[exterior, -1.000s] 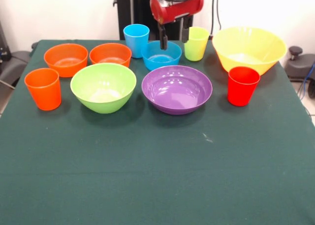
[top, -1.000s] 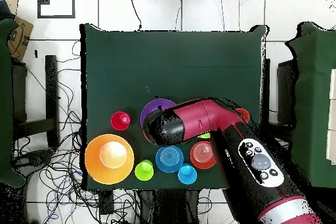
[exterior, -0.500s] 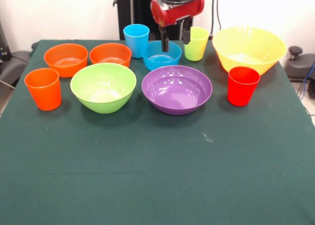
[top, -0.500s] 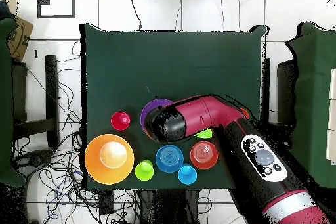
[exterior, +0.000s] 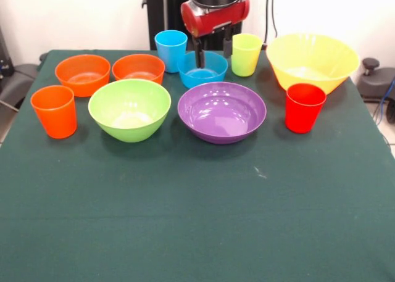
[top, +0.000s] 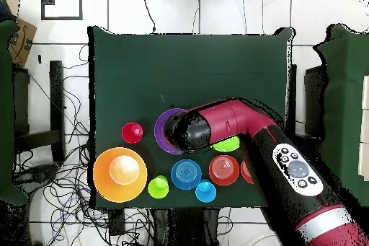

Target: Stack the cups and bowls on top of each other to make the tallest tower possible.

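The red-and-black arm's gripper [exterior: 213, 53] hangs with its two dark fingers spread apart and nothing between them, over the purple bowl beside the small round blue plastic bowl [exterior: 203, 69] that sits at the arm's side of the green-clothed tabletop [exterior: 197, 202], between the light blue tapered plastic cup [exterior: 171, 50] and the yellow-green plastic cup [exterior: 246, 54]. No tower exists yet. This bowl looks light, stiff and smooth-walled, so pinching its thin rim seems the surest hold.

Far half of the table [exterior: 197, 220] lies bare before me; across the near half, cups and bowls crowd in a band, my gripper [exterior: 213, 53] above the purple bowl.
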Available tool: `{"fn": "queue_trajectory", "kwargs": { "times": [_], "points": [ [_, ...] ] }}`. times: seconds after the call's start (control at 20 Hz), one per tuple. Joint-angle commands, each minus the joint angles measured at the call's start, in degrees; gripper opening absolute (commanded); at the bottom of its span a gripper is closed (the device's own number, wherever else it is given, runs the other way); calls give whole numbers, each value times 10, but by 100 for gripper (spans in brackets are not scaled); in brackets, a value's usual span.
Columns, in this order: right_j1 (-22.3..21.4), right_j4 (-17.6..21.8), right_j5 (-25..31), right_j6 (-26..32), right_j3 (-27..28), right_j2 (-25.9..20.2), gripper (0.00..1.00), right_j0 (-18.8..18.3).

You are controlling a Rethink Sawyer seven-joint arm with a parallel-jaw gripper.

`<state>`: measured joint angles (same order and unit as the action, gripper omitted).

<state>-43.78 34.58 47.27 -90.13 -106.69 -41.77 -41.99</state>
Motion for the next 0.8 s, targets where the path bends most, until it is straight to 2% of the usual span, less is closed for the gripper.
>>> {"fn": "queue_trajectory", "kwargs": {
  "times": [0.05,0.6,0.8],
  "points": [
    [25,54,64,204,45,-33,100,-6],
    [51,69,91,226,80,-49,100,-21],
    [57,62,111,239,95,-56,100,-26]
  ]
}}
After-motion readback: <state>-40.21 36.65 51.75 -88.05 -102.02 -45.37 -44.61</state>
